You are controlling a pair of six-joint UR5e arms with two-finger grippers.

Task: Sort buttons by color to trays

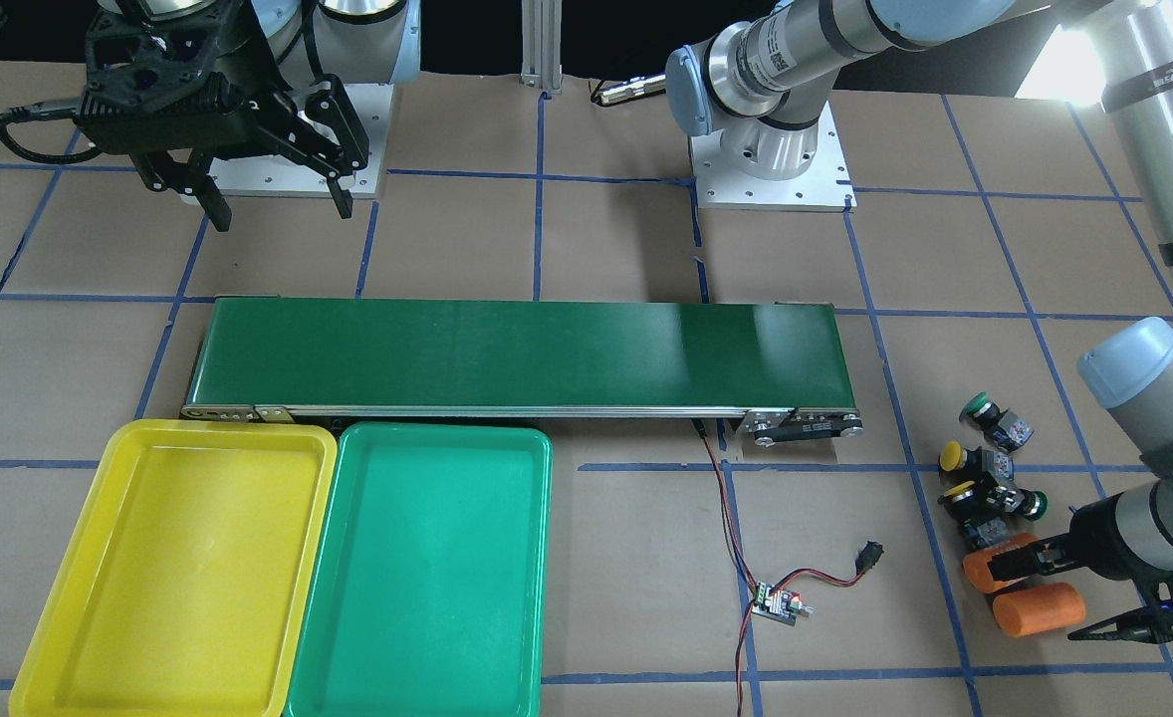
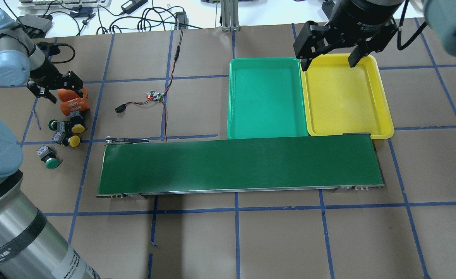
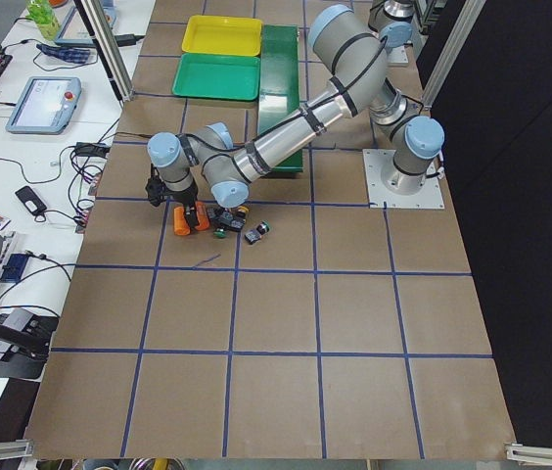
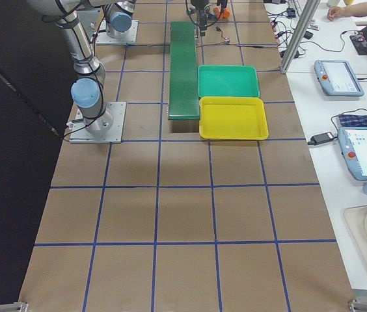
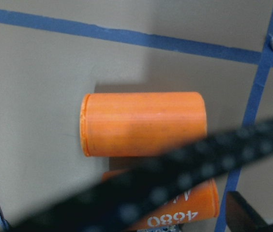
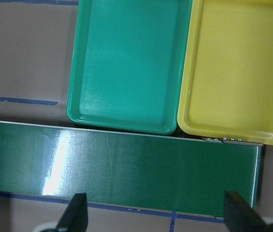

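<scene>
Four buttons lie in a loose cluster on the table at the robot's left: a green button (image 2: pixel 52 163), two yellow buttons (image 2: pixel 74 141) (image 2: pixel 79 128) and a second green button (image 2: pixel 52 124). My left gripper (image 2: pixel 59 91) is open just beyond them, low over two orange cylinders (image 2: pixel 75 104); one cylinder (image 1: pixel 1040 607) lies between its fingers. The yellow tray (image 2: pixel 383 116) and teal tray (image 2: pixel 266 97) sit side by side behind the belt, both empty. My right gripper (image 2: pixel 328 58) hangs open above the belt.
A long dark green conveyor belt (image 2: pixel 239 164) runs across the middle of the table, against the trays' near edges. A small controller board (image 2: pixel 154 96) with red and black wires lies between the buttons and the teal tray.
</scene>
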